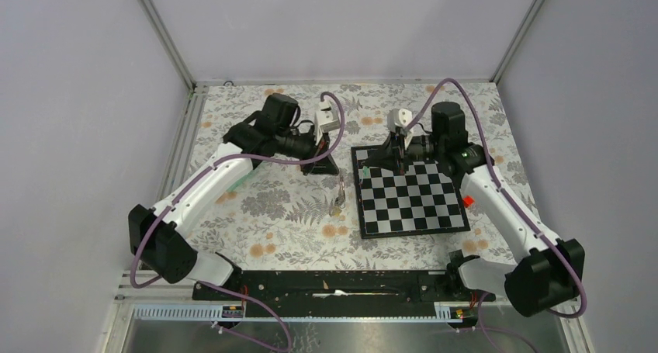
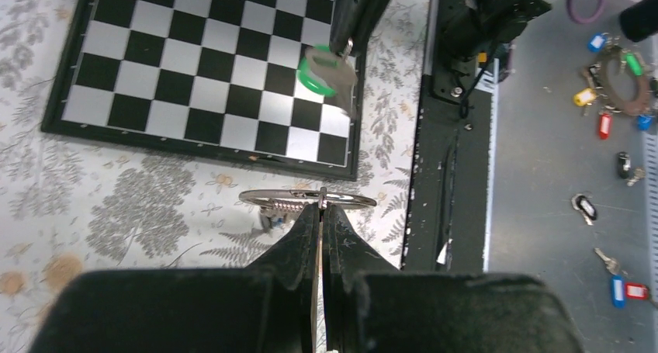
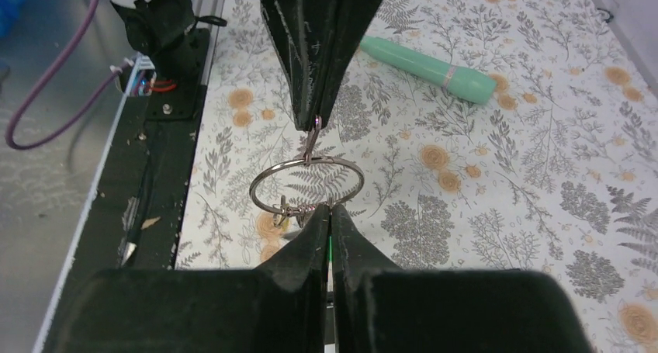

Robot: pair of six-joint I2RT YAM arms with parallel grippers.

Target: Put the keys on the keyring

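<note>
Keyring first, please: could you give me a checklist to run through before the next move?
1. The left gripper is shut on the ring: ok.
2. The right gripper is shut on the green key: ok.
3. The key is on the ring: not ok; the left wrist view shows them apart.
4. The ring's split end faces the key: cannot tell.
5. The teal stick lies away from the ring: ok.

left hand (image 2: 322, 207) and right hand (image 3: 329, 210) both pinched closed, facing each other.
</note>
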